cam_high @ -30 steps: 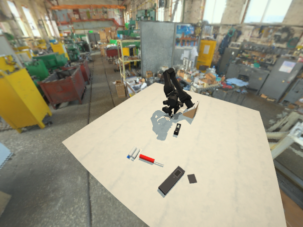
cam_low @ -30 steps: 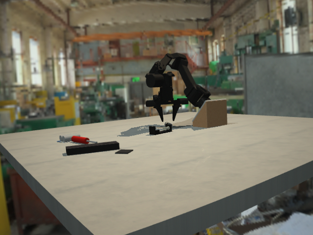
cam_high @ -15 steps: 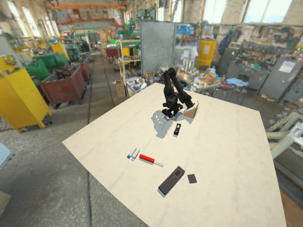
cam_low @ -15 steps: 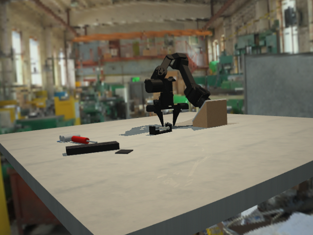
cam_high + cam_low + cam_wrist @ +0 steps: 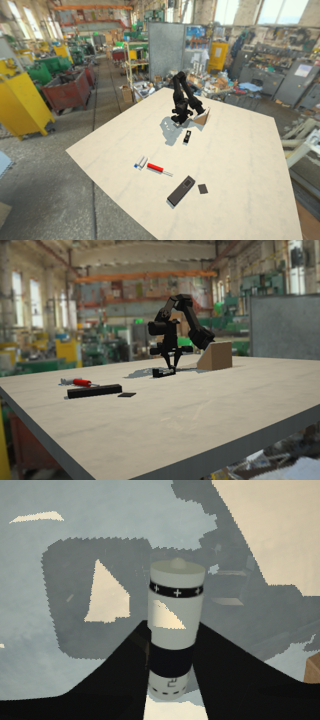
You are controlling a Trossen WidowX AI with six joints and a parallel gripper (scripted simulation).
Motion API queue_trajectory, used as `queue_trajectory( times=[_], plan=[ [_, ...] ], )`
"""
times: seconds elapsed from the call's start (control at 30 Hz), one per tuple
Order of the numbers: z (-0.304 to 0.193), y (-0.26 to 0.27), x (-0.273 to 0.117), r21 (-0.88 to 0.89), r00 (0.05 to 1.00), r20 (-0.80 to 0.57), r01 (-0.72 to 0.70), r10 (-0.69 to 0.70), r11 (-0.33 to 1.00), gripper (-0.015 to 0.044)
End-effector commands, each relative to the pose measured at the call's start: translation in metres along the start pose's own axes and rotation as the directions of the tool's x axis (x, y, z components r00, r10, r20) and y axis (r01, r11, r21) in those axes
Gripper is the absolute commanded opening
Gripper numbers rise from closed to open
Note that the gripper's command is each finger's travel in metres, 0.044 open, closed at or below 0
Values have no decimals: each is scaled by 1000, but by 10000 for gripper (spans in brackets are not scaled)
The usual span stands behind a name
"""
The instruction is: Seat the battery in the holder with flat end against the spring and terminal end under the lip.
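Workshop table; gripper clenched on battery beside holder; seating, release remain.

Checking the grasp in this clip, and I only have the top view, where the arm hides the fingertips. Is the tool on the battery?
Observer: Yes. In the wrist view the tool is shut on the battery, with its fingers on the lower dark band.
Operator: Which way does the terminal end point?
Observer: Toward the wrist camera. The nub is at the near end, beyond the plus-marked band.
Operator: Is it seated in the holder?
Observer: It does not look seated. In the exterior view the fingertips and battery sit at the right end of the holder, low over the table.
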State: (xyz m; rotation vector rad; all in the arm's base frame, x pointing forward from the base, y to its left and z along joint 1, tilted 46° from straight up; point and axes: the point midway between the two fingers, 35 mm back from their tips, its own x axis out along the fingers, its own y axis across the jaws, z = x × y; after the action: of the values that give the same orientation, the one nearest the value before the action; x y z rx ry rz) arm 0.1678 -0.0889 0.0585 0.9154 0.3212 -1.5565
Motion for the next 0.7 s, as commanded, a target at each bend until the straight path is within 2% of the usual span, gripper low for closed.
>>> queue_trajectory(
  times=[0.0,0.47,0.67],
  plan=[
    [-1,4,-2,-22,1000,-7,-18,17,1000,71],
    [-1,0,-50,-12,1000,0,0,0,1000,71],
    [-14,11,-56,-278,1000,-12,5,-9,961,71]
  ],
)
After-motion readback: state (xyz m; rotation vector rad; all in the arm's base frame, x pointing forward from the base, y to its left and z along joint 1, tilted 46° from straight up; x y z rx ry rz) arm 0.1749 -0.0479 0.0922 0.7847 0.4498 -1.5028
